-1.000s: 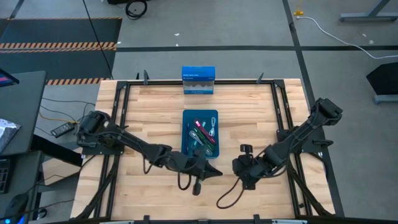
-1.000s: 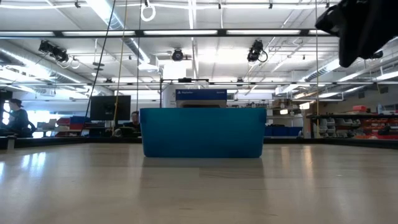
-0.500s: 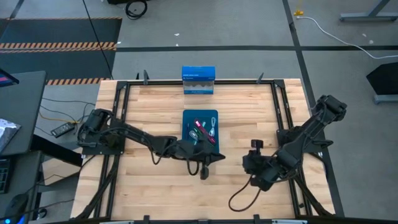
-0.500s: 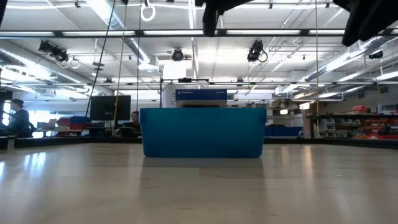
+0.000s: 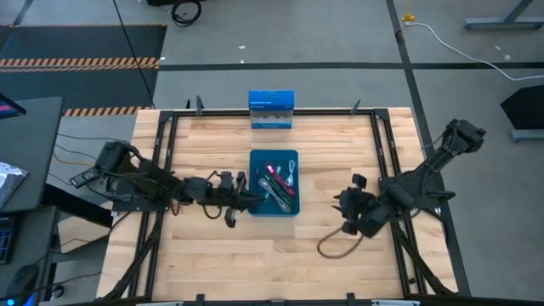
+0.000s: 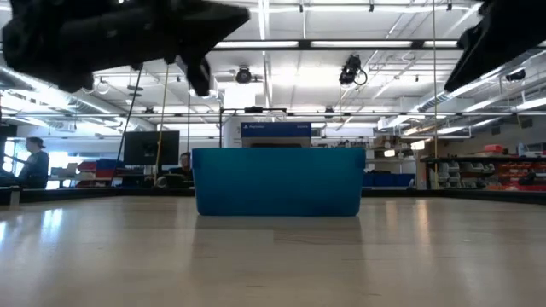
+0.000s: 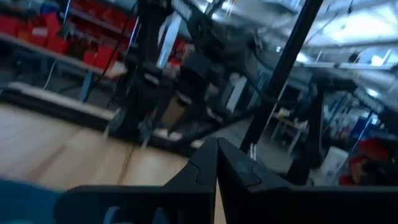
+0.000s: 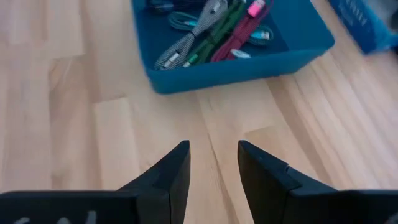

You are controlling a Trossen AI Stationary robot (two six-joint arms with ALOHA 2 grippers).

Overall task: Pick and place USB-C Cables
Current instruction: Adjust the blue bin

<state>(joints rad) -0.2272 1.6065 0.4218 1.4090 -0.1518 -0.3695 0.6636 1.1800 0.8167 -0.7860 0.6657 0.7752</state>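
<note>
On my overhead feed the right gripper (image 5: 350, 202) hovers over bare wood to the right of the blue bin (image 5: 274, 208), well apart from it. My right wrist camera shows its two dark fingers (image 8: 173, 171) spread with a clear gap, nothing between them, pointing at the bin's near wall. A loop of dark wire (image 5: 336, 246) from that arm hangs over the table nearer to me.

The left gripper (image 5: 242, 202) is stretched out high across the table from the left, its tip just beside the bin's left wall. On the left wrist camera its fingers (image 7: 214, 163) look pressed together with nothing held.

The USB-C Cables (image 5: 277, 180) all lie inside the bin, in a loose pile. From the right wrist I can pick out a magenta-red one (image 8: 239, 34), a green one (image 8: 211, 37), a teal one (image 8: 183, 20) and a grey braided one (image 8: 177, 53); the rest I cannot tell apart.

Farther off, a blue box (image 5: 271, 110) stands at the table's far edge, in line with the bin. On the low camera, people (image 6: 36, 162) show in the room beyond.
</note>
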